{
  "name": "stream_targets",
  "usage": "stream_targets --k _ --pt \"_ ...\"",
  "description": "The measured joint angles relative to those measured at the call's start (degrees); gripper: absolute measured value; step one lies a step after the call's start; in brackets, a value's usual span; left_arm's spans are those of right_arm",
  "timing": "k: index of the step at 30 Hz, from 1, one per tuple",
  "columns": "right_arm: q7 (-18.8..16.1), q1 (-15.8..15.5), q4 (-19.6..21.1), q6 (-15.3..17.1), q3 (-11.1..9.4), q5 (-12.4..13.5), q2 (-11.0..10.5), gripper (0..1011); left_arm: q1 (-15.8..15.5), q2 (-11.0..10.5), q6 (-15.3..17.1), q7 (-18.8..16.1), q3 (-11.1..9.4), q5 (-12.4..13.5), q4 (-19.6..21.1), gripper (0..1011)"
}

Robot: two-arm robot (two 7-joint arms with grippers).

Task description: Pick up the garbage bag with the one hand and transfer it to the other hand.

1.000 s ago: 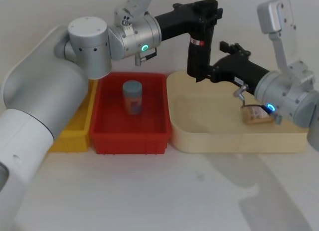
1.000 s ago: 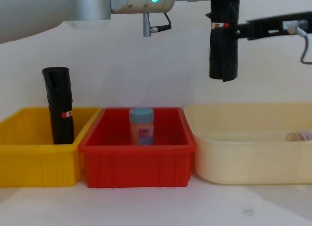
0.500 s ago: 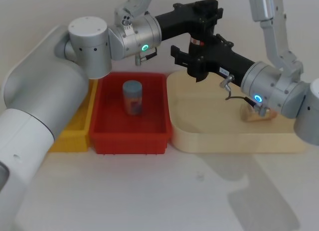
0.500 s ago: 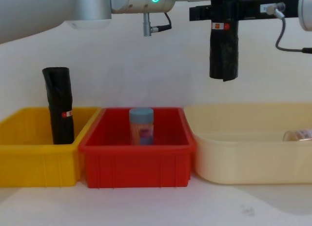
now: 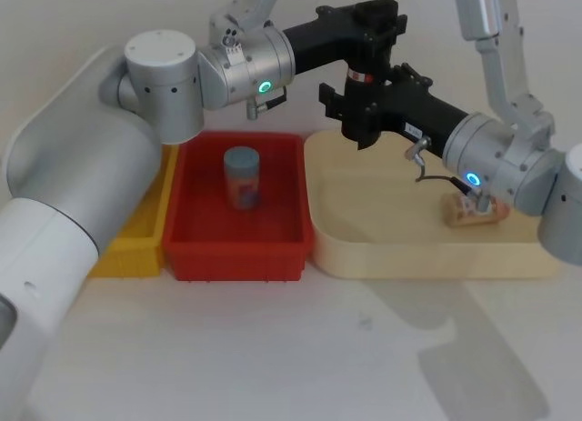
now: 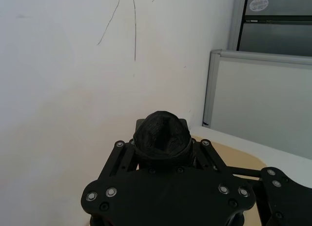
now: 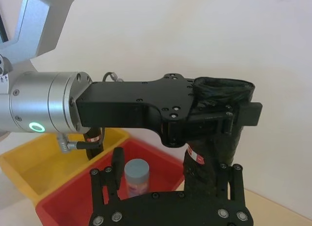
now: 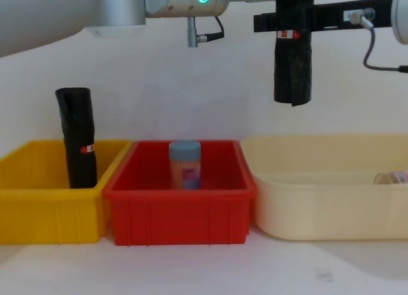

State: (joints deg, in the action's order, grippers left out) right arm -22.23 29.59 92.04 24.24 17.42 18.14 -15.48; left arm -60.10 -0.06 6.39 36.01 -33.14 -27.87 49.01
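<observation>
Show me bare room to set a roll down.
Cream tray: bare left and middle; an item at its right end. Red bin: room around the jar. Crowded above the tray, where left gripper and right gripper meet at the garbage bag.

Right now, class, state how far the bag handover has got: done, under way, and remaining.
Done: the left end effector has the bag lifted, gripped near its top, above the cream tray. In hand: the right end effector sits open around the bag's middle, one finger clear of it. Left: right must close, then left release.
</observation>
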Motion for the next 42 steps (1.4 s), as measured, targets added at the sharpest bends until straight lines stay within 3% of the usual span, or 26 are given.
stream_targets --k 20,32,42 --pt "1.44 -1.7 3.53 2.21 0.17 -0.16 -2.77 1000 0.0 0.0 0.0 0.0 0.0 0.0 0.0 347" --pt "5.6 -0.61 1.49 3.28 0.68 -2.31 -1.73 1000 0.0 0.0 0.0 0.0 0.0 0.0 0.0 347" --pt "6.91 0.89 -1.08 3.99 0.71 -3.06 -0.43 1000 0.01 0.0 0.0 0.0 0.01 0.0 0.0 347"
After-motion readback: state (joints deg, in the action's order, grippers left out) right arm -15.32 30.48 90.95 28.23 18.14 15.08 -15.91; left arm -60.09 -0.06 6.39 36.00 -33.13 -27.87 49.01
